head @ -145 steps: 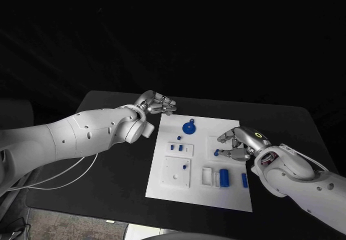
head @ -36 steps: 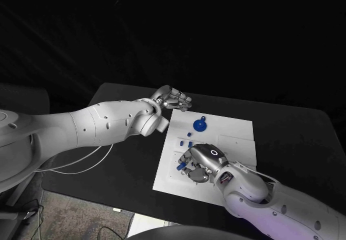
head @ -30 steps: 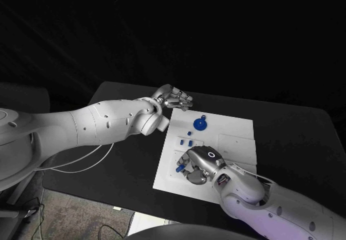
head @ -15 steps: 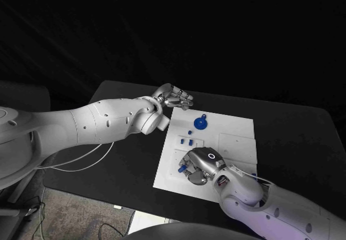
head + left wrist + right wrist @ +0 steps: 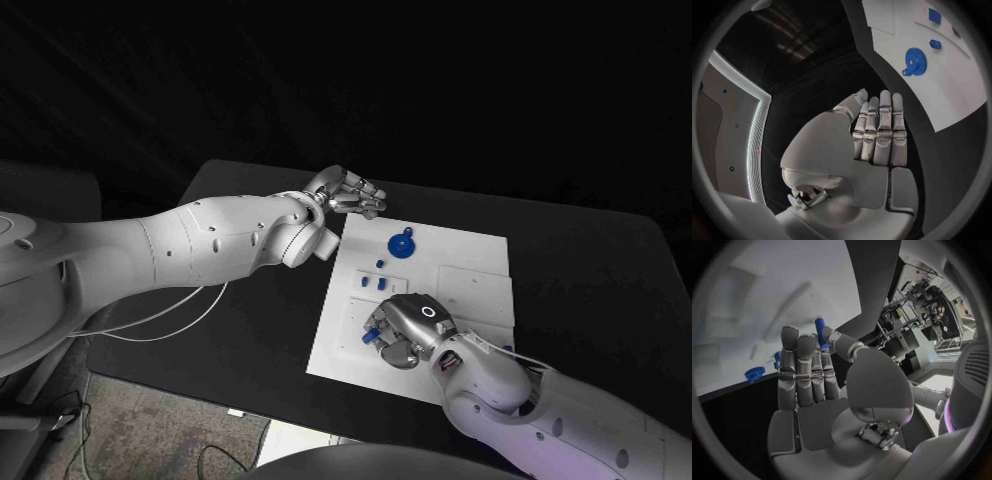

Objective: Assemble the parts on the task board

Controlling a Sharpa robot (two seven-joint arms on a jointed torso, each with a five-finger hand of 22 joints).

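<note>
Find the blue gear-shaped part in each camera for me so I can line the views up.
Head view: blue gear at the board's far end.
Left wrist view: blue gear, beyond the left hand.
Right wrist view: blue gear, at the board's edge.
Shared landmark: the white task board.

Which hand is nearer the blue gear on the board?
Left. The left hand hovers just off the board's far corner beside the blue gear; the right hand works farther down the task board.
</note>
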